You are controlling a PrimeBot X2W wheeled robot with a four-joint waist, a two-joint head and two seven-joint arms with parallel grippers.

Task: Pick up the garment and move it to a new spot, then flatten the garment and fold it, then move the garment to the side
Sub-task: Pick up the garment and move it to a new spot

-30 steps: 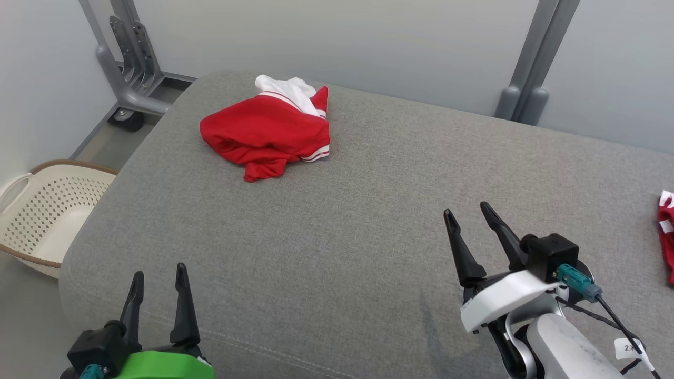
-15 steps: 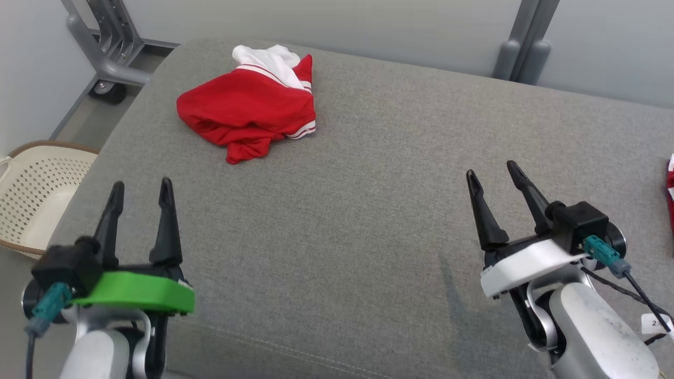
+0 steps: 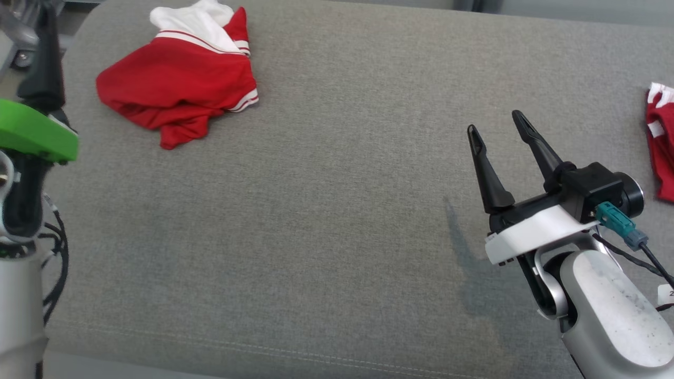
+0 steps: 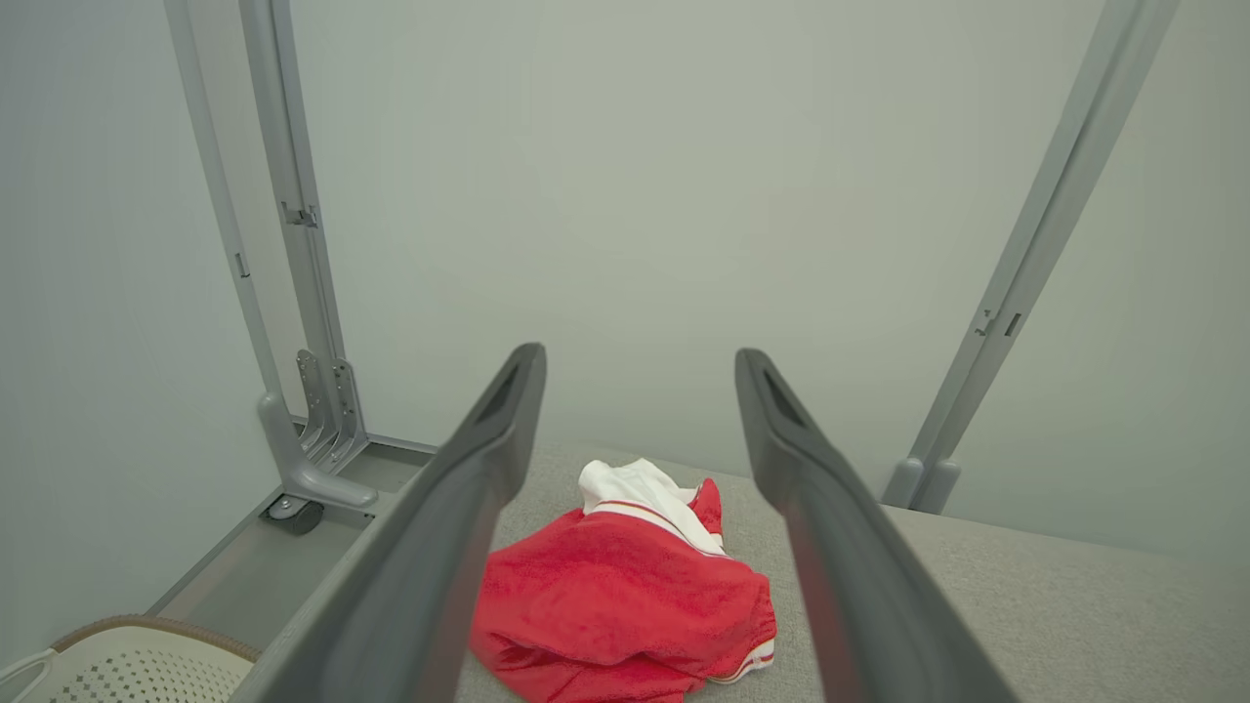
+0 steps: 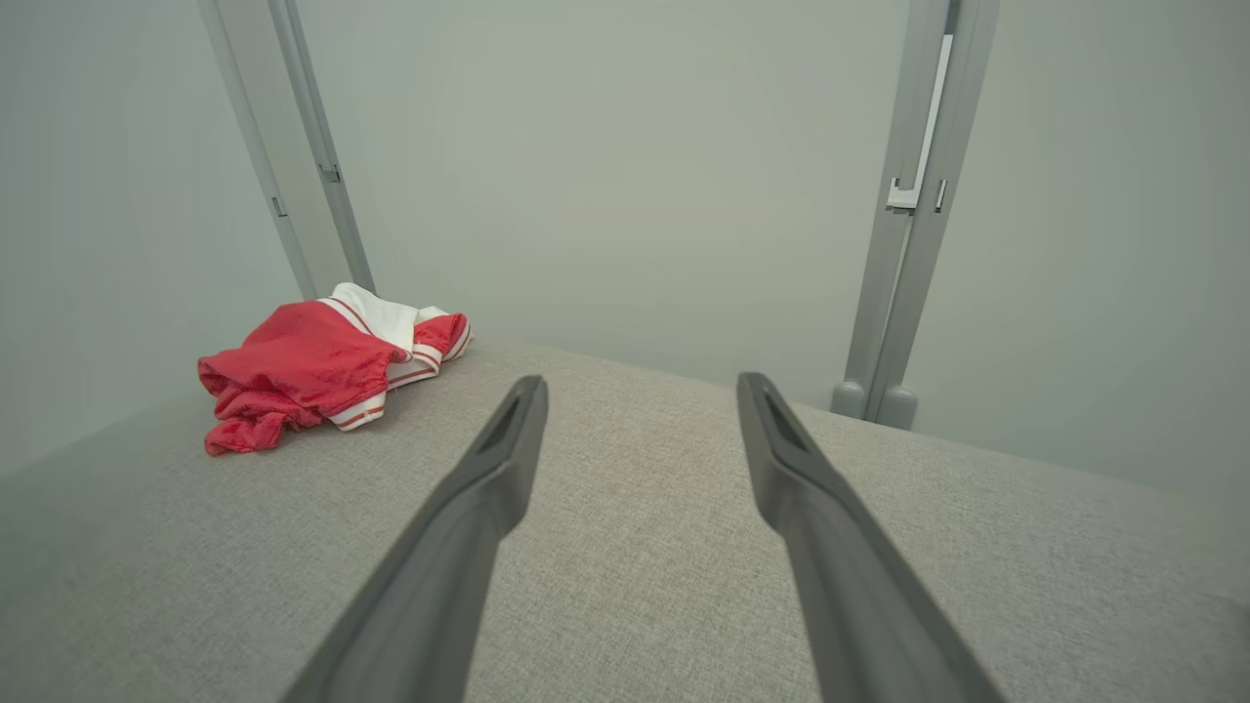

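A crumpled red garment (image 3: 174,89) with white trim lies at the far left of the grey cushioned surface (image 3: 337,221). My left gripper (image 4: 640,356) is open and empty, with the garment (image 4: 615,605) lying just ahead between and below its fingers. In the head view one dark finger (image 3: 43,63) of that gripper stands above a green mount at the left edge, beside the garment. My right gripper (image 3: 494,121) hovers open and empty over the right half of the surface, far from the garment (image 5: 303,376).
A second red and white cloth (image 3: 661,142) lies at the right edge of the surface. A cream perforated basket (image 4: 127,664) sits on the floor to the left. Grey metal frame posts (image 5: 903,195) stand against the pale wall behind.
The head camera has tipped down and shifted. My left gripper has risen and advanced to beside the garment. The right gripper has edged forward. The garment lies as before.
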